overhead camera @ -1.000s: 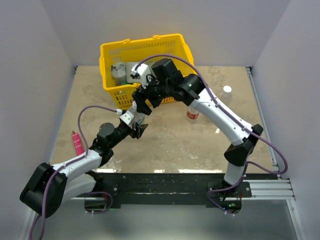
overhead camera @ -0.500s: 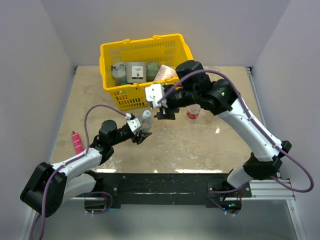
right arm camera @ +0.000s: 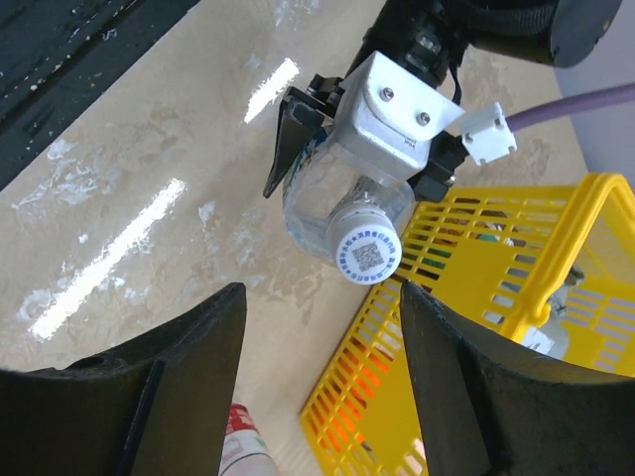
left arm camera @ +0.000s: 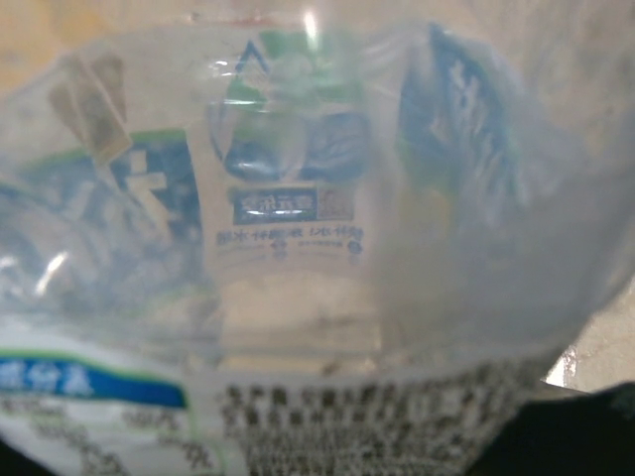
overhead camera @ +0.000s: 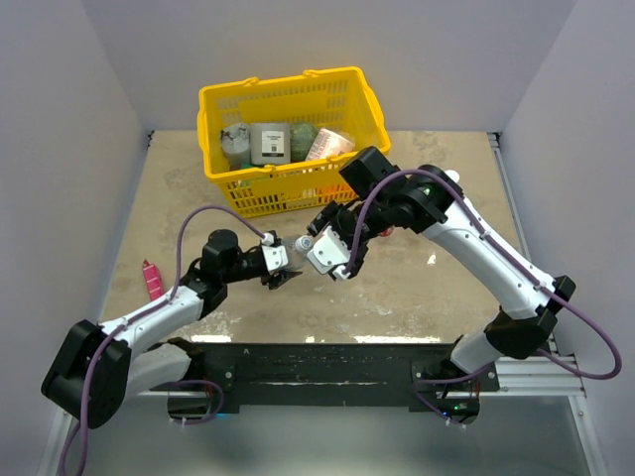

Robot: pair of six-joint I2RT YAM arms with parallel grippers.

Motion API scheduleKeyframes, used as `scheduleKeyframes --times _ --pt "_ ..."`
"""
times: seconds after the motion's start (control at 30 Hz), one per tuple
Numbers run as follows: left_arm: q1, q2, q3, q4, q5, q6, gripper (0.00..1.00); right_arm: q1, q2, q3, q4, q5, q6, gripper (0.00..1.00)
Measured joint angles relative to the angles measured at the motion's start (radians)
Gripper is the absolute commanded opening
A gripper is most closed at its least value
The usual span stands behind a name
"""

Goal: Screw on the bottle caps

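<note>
- Clamping the short bottle (right arm camera: 332, 213) sideways just in front of the yellow basket (overhead camera: 288, 99), the left hand (overhead camera: 285, 270) aims its white cap (right arm camera: 365, 255) at the right hand (right arm camera: 319, 297).
- Right hand: fingers apart, near the cap, not touching it.
- Cap top bears a QR code; the blue-green label's print is too blurred to read.

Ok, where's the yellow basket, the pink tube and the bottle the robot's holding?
yellow basket (overhead camera: 248, 195), top view, its front wall.
pink tube (overhead camera: 153, 282), top view, its middle.
bottle (right arm camera: 310, 220), right wrist view, its clear body.
</note>
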Motion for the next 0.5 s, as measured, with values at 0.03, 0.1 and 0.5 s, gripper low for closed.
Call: scheduleKeyframes --times 0.03,0.1,0.5 --pt "0.0 0.001 0.004 -0.007 0.002 0.011 0.0 0.002 0.002 0.0 0.0 -0.002 -0.009 0.66" --pt "0.0 0.001 0.014 -0.027 0.009 0.034 0.0 0.005 0.008 0.002 0.0 -0.008 -0.029 0.66" --pt "0.0 0.009 0.046 -0.104 0.027 0.117 0.0 0.037 0.06 0.007 -0.003 -0.023 -0.105 0.5"
